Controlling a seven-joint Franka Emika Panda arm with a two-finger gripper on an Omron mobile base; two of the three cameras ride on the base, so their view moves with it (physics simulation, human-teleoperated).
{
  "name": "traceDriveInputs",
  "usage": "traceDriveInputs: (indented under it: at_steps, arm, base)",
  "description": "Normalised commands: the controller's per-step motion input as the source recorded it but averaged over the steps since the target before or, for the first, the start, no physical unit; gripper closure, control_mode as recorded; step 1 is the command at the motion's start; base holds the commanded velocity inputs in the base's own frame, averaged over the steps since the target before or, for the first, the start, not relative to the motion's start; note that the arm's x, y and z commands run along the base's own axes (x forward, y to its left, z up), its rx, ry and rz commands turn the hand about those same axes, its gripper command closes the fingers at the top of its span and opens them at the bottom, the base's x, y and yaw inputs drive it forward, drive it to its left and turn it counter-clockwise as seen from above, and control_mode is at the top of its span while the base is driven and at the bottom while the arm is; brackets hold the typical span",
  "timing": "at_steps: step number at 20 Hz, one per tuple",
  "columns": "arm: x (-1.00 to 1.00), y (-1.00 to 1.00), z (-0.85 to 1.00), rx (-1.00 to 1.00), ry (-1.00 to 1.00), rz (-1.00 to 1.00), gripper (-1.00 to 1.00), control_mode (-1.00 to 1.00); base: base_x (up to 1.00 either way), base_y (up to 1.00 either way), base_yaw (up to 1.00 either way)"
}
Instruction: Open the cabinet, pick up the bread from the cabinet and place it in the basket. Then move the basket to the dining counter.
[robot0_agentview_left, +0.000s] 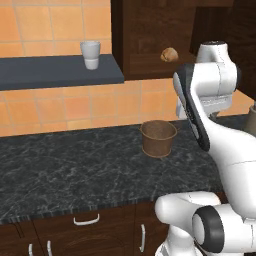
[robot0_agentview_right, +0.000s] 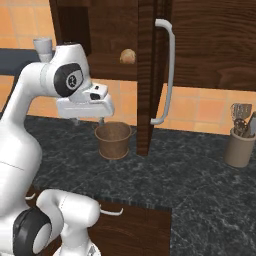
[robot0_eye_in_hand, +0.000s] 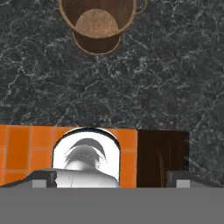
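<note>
The gripper (robot0_agentview_right: 101, 120) points down at the black counter (robot0_eye_in_hand: 175, 78), jaws spread wide and empty. The basket (robot0_eye_in_hand: 97, 24) sits just ahead of them; the bread (robot0_agentview_right: 127, 56) lies above in the open cabinet (robot0_agentview_right: 150, 75).

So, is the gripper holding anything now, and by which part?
Nothing is held. The gripper is open above the counter; the bread lies in the cabinet and the basket is empty.
</note>
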Motion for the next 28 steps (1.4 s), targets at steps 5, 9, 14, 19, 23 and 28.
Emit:
traceDriveInputs:
  at_steps: [5, 9, 14, 19, 23, 28]
  arm:
    - [0.15, 0.06, 0.33, 0.11, -0.24, -0.08, -1.0, -1.0]
    - [0.16, 0.0, 0.57, 0.0, -0.36, 0.0, -1.0, -1.0]
    - [0.15, -0.05, 0.25, -0.03, -0.26, -0.08, -1.0, -1.0]
    - [0.21, 0.0, 0.52, 0.0, -0.41, -0.19, -1.0, -1.0]
    - [0.29, 0.0, 0.38, -0.01, -0.35, -0.26, -1.0, -1.0]
    - [0.46, 0.03, 0.47, -0.01, -0.06, -0.09, -1.0, -1.0]
  base:
    - [0.0, 0.0, 0.0]
    - [0.0, 0.0, 0.0]
    - [0.0, 0.0, 0.0]
    - [0.0, 0.0, 0.0]
    - [0.0, 0.0, 0.0]
    - [0.0, 0.0, 0.0]
